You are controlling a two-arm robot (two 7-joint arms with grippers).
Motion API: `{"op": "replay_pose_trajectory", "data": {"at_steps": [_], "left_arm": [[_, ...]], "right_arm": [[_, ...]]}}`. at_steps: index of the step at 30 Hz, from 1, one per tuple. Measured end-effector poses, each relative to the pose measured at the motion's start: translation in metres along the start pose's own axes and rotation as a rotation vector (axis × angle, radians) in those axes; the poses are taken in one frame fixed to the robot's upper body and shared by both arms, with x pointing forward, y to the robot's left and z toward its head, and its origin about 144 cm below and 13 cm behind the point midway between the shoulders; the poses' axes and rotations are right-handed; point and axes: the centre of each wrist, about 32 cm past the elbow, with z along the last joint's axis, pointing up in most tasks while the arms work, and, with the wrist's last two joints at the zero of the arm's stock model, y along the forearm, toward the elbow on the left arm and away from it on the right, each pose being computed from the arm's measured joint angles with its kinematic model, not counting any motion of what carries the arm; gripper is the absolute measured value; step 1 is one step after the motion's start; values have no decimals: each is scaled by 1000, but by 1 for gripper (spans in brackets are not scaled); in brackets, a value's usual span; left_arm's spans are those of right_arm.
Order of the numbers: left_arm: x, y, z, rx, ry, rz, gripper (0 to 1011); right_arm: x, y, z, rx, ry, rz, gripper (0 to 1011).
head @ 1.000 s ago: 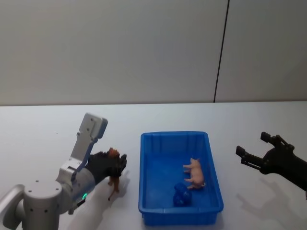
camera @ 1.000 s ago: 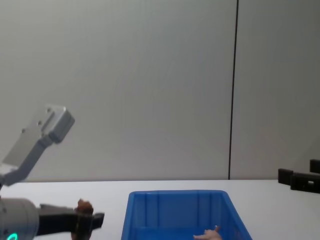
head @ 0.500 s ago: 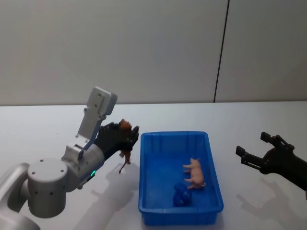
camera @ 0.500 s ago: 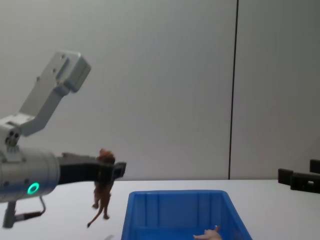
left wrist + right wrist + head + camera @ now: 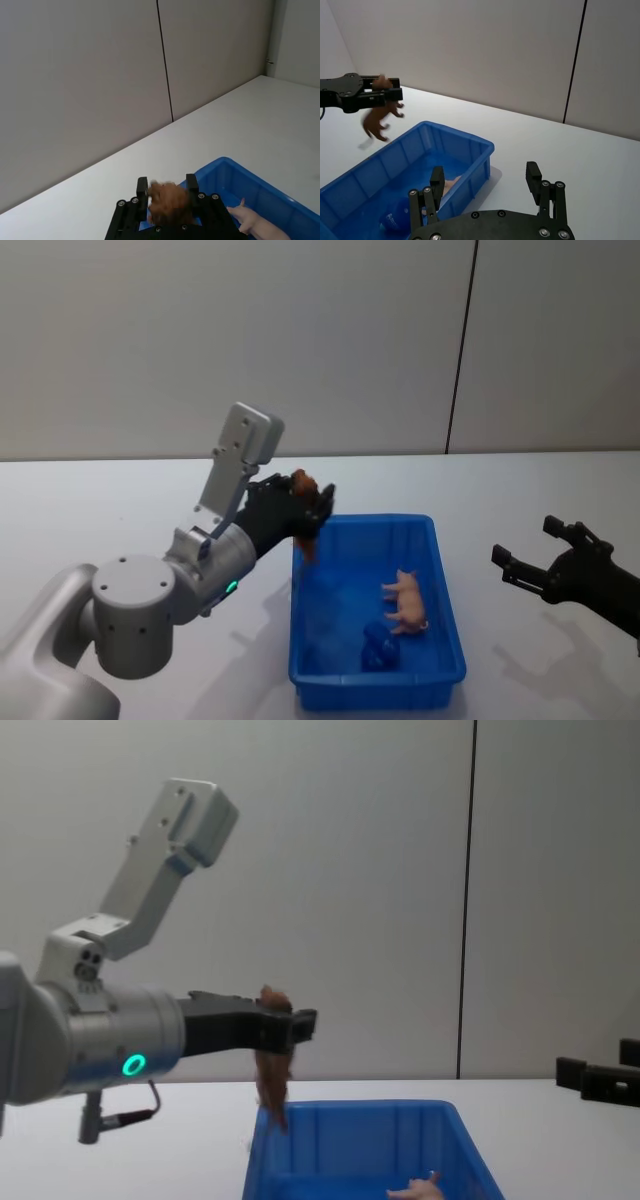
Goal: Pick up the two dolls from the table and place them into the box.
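1. Brown doll (image 5: pixel 305 502): I see it clamped by the head in my left hand (image 5: pixel 304 496), dangling over the left rim of the box (image 5: pixel 300 640).
2. Pink doll (image 5: pixel 406 600): lying inside the box, beside a small blue object (image 5: pixel 379 650).
3. Right hand (image 5: pixel 535 552): fingers apart, off to the box's right above the white surface (image 5: pixel 100 520).

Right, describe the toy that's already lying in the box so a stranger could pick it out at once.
Start at the blue box in the middle of the white table. Inside, toward the robot's right wall, lies the pink doll, a small pig-like figure. It is pale pink, unlike the dark blue lump beside it and the brown doll that the left gripper holds over the box's rim.
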Motion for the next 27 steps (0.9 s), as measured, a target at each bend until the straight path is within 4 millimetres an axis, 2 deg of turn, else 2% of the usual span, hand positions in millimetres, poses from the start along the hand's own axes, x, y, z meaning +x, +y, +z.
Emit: {"op": "replay_pose_trajectory", "data": {"at_steps": [4, 6, 7, 19, 27], "left_arm": [[-6, -4, -2, -4, 6, -19, 581], [-8, -6, -3, -5, 9, -27, 599], [-10, -7, -4, -7, 13, -34, 657], [-20, -12, -7, -37, 25, -70, 1000], [-21, -13, -7, -52, 24, -79, 1001]], "right_arm": [[0, 0, 0, 0, 0, 0, 1001], [0, 0, 0, 0, 0, 0, 1001], [0, 0, 0, 0, 0, 0, 1001], [0, 0, 0, 0, 0, 0, 1001], [0, 0, 0, 0, 0, 0, 1001]]}}
